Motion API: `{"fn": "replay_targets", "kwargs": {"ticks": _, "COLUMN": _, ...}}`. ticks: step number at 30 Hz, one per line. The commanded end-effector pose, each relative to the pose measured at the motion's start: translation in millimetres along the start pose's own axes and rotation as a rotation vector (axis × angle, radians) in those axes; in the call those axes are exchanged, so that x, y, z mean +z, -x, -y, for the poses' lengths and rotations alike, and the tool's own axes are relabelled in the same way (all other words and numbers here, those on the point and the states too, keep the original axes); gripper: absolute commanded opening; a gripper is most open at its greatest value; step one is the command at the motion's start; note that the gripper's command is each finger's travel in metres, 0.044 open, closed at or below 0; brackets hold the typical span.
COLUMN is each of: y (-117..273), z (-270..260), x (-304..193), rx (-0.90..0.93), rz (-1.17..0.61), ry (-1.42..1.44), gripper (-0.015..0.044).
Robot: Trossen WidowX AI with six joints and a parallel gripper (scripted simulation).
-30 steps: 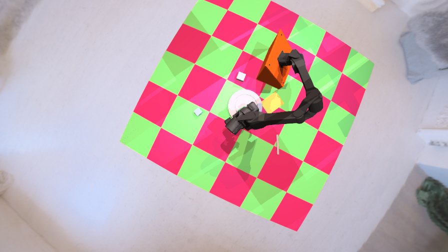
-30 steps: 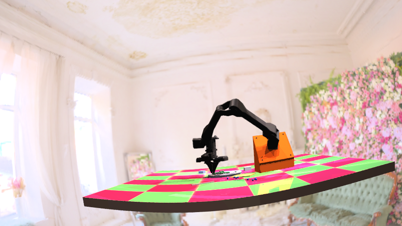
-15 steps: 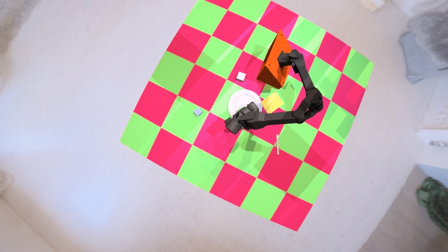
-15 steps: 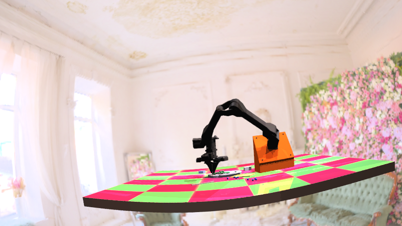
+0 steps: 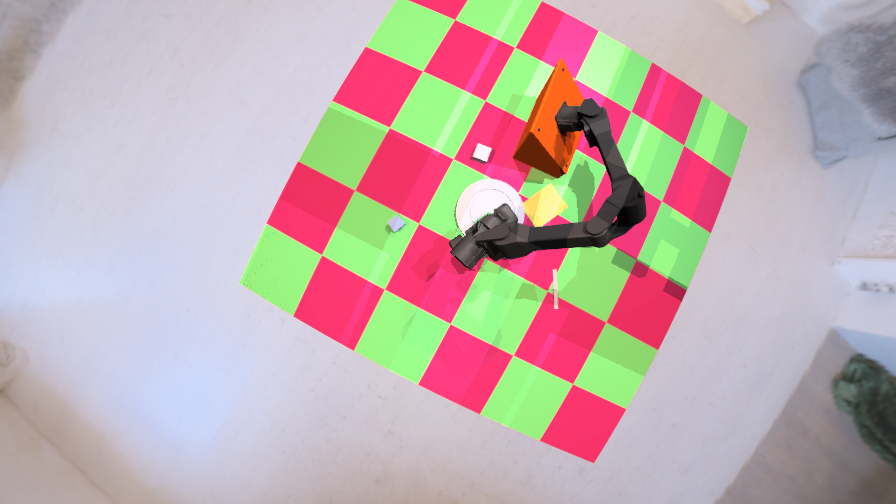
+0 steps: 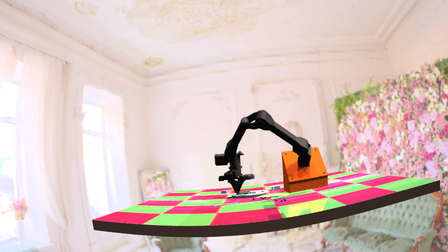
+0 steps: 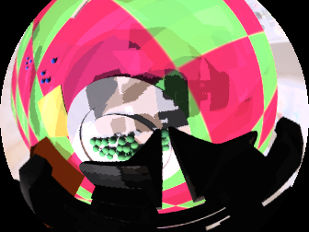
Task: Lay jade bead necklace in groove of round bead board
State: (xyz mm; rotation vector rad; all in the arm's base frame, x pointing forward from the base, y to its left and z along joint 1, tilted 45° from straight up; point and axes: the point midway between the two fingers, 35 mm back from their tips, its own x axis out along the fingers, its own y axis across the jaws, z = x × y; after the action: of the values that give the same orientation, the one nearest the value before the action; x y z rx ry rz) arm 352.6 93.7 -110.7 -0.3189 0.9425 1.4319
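Observation:
The round white bead board (image 5: 464, 201) (image 6: 265, 191) (image 7: 76, 121) lies flat, partly under the arm in the top view. A thin ring line on it marks the groove. The jade bead necklace (image 6: 247, 191) (image 7: 123, 149) is bunched in several rows on the board, mostly inside the ring; a few beads show between and behind my fingertips. My gripper (image 6: 237, 192) (image 7: 164, 131) is shut on the necklace, low at the board's edge in the exterior view. The fingers hide the held bead and part of the groove. In the top view the arm hides the necklace and fingertips.
A yellow sheet (image 5: 545, 204) (image 7: 51, 114) lies beside the board. Several blue beads (image 6: 284, 199) (image 7: 53, 60) are scattered nearby. A white block (image 5: 481, 152), a grey block (image 5: 395, 223) and a thin white strip (image 5: 555, 288) lie around it. The orange arm base (image 5: 543, 125) (image 6: 291, 169) stands behind.

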Motion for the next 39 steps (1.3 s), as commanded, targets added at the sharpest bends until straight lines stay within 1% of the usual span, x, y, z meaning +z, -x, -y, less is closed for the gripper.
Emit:
{"fn": "replay_targets", "kwargs": {"ticks": 1, "y": -4.0, "z": -3.4, "x": -2.3, "rx": 0.012, "rz": -0.003, "ry": -0.01, "gripper": 0.0}}
{"fn": "replay_targets", "kwargs": {"ticks": 31, "y": -4.0, "z": -3.4, "x": -2.3, "rx": 0.012, "rz": -0.003, "ry": -0.01, "gripper": 0.0}}
{"fn": "replay_targets", "kwargs": {"ticks": 39, "y": -1.8, "z": -0.8, "x": -0.1, "rx": 0.004, "rz": -0.001, "ry": 0.001, "gripper": 0.021}}
